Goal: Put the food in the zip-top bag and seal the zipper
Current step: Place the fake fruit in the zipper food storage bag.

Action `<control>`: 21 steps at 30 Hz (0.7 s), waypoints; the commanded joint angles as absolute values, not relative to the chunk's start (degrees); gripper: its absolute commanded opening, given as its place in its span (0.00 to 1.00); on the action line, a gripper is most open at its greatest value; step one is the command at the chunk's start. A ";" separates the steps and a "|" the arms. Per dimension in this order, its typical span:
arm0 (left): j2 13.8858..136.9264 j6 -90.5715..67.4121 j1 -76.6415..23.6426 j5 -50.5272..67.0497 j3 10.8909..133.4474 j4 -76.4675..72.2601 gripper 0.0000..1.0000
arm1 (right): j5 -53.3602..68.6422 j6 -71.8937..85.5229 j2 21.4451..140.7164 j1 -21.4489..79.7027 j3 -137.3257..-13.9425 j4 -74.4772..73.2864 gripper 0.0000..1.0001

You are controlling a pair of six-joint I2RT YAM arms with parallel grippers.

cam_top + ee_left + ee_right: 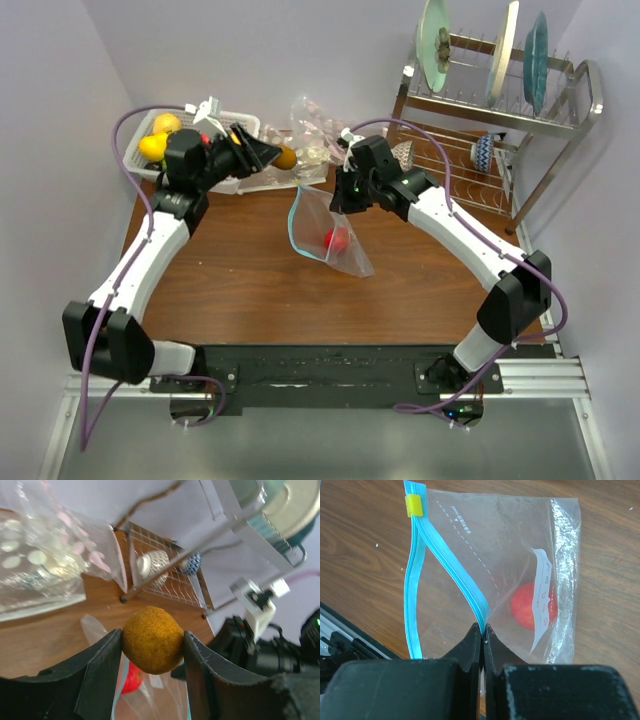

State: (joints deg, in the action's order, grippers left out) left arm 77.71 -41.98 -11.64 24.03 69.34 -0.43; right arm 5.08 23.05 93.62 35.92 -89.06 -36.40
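Observation:
My left gripper (152,647) is shut on an orange fruit (152,639), held above the table beside the white basket (240,122); the fruit also shows in the top view (286,158). My right gripper (483,629) is shut on the light-blue zipper (451,565) of the zip-top bag (510,555), holding its mouth open. A yellow slider (413,505) sits at the zipper's far end. A red fruit (527,605) lies inside the bag; it also shows in the top view (336,239). Yellow fruits (160,135) lie in the basket.
A metal dish rack (500,130) with plates and a patterned cup (483,152) stands at the back right. Other clear dotted bags (315,125) lie at the back middle. The table's front edge carries the arm bases.

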 commanded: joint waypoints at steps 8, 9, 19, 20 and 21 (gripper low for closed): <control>71.90 -43.86 -22.84 20.13 57.93 -5.62 0.40 | 6.06 23.29 93.60 35.33 -92.28 -36.39 0.00; 71.98 -43.68 -23.46 19.52 56.70 -5.97 0.40 | 5.89 23.20 93.52 35.42 -92.29 -36.56 0.00; 75.85 -34.81 -30.49 13.79 57.30 -0.18 0.76 | 5.63 23.20 92.99 35.24 -91.58 -36.47 0.00; 76.20 -34.37 -30.67 13.54 57.83 -0.18 0.81 | 5.45 23.20 92.90 35.33 -91.50 -36.47 0.00; 76.38 -33.93 -30.85 13.19 58.27 2.17 0.99 | 5.45 23.12 92.90 35.33 -91.41 -36.47 0.00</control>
State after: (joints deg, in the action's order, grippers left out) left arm 75.11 -38.11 -29.80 15.09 55.55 -1.06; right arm 5.43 23.14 93.65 35.55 -89.76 -36.58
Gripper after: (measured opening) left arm 0.773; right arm 0.012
